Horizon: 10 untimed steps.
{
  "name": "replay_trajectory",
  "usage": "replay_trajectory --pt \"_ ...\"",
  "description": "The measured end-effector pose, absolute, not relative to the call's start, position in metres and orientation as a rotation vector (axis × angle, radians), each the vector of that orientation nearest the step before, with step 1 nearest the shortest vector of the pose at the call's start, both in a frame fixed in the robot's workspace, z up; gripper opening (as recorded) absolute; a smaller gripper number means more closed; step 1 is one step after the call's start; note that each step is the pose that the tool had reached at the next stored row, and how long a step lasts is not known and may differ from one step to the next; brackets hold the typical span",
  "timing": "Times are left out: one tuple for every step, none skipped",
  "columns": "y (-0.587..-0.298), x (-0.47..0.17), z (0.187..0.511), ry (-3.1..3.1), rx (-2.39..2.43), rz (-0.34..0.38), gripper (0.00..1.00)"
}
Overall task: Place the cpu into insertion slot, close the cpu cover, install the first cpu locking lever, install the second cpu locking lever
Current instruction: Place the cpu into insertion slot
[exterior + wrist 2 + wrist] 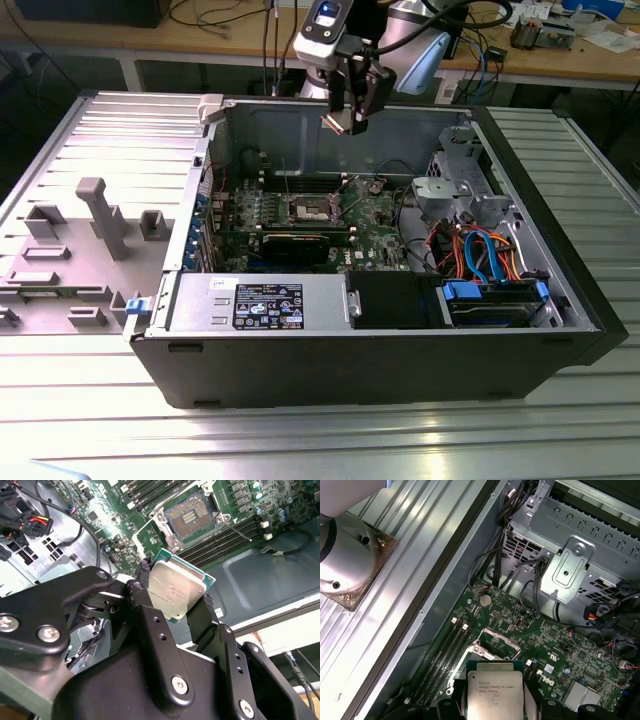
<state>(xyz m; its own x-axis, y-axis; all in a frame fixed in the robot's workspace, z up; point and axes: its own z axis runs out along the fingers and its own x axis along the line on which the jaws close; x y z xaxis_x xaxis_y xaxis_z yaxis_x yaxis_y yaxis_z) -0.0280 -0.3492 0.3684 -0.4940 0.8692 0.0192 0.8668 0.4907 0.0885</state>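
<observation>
Fingers (202,619): clamped on cpu (176,592) edges.
Position: held above motherboard (145,532), apart from insertion slot (192,516).
Slot state: pin field exposed.

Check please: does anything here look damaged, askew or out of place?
Nothing stands out. The gripper holds the cpu by its edges above the motherboard; the insertion slot lies open and bare.

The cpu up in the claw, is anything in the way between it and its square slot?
Nothing visible is. The gripper holds the cpu in the air above the motherboard, and in the second wrist view the insertion slot lies below with its dark pin field uncovered. Open space shows between them.
</observation>
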Motion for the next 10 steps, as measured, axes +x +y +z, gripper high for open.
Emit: replay_trajectory --pt "-0.3492 -0.0280 0.3684 2.680 1.578 0.134 0.55" --pt "-0.3492 -0.0280 0.3683 2.672 1.591 0.134 0.55" --pt "-0.3492 -0.0280 0.3683 2.663 1.606 0.134 0.55" --pt "-0.3492 -0.0280 0.3683 2.655 1.618 0.133 0.55" --pt "-0.3492 -0.0280 0.3682 2.648 1.628 0.133 0.55" --pt "-0.3492 -0.0280 0.3682 2.643 1.637 0.133 0.55" --pt "-0.3492 -0.0280 0.3682 2.638 1.644 0.133 0.55" --pt "-0.3492 -0.0280 0.3682 2.631 1.655 0.133 0.55" --pt "-0.3492 -0.0281 0.3681 2.626 1.662 0.132 0.55" --pt "-0.3492 -0.0282 0.3681 2.623 1.667 0.132 0.55"
